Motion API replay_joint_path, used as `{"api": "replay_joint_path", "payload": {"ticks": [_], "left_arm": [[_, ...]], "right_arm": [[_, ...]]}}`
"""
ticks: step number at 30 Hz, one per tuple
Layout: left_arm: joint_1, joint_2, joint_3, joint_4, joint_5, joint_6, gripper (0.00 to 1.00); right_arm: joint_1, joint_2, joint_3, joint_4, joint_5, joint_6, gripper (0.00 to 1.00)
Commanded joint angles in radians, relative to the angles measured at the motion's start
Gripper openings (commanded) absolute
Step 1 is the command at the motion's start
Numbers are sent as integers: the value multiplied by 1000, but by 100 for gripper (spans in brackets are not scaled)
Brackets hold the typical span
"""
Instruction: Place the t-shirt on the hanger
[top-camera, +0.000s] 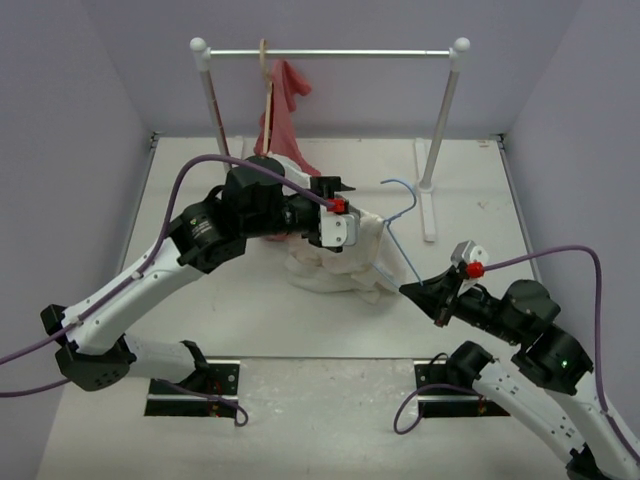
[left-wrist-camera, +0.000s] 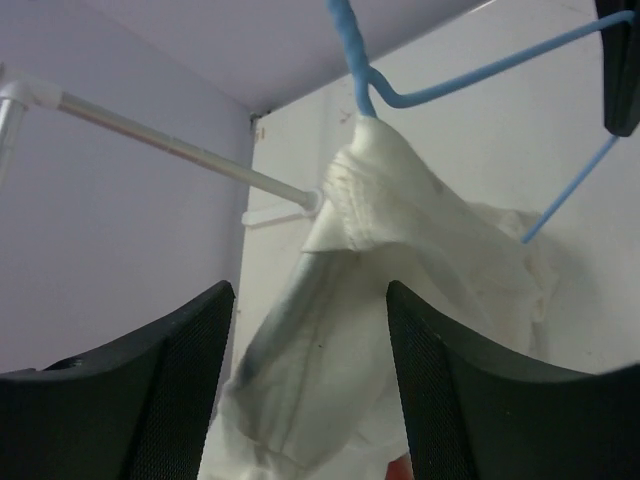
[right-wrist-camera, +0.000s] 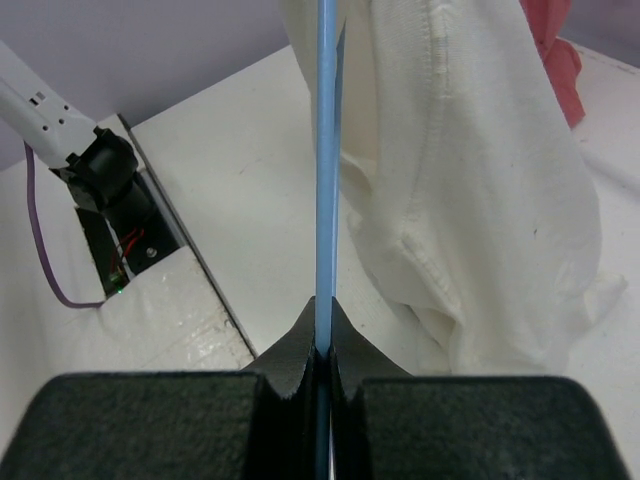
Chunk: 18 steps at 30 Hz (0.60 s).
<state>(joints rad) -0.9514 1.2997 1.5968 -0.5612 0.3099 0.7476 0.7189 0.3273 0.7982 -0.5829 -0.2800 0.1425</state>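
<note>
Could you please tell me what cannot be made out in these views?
Left wrist view: whether the left end effector touches the t-shirt; the bottom edge cuts off the cloth between its fingers.
Top view: one of its fingertips, hidden under its own wrist.
Top view: how much of the hanger is buried in the t-shirt.
Right wrist view: the hanger's hook, cut off by the top edge above the right end effector.
</note>
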Motion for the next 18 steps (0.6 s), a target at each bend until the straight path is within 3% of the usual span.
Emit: {"api": "replay_joint_path", "payload": {"ticks": [1,5,6,8,9,12,15,18], "left_arm": [[31,-5,81,-137,214,37,59],[38,5,103,-152,256,47,54],[38,12,113,-157,269,52,47],[39,36,129,-159,291,49,18],[39,48,141,-164,303,48,16],[39,81,157,-179,315,43,19],[39,84,146,-183,298,32,40],[39,70,134,-192,294,33,51]], "right_arm": [[1,-15,48,84,-1,-42,0],[1,-8,53,95,-21,-48,0],[1,-9,50,105,-44,-50,0],[1,-13,42,127,-80,-49,0],[1,-12,39,142,-102,-53,0],[1,-2,46,148,-154,-68,0],[1,6,64,143,-160,-90,0],[0,-15,67,150,-117,-97,0]]}}
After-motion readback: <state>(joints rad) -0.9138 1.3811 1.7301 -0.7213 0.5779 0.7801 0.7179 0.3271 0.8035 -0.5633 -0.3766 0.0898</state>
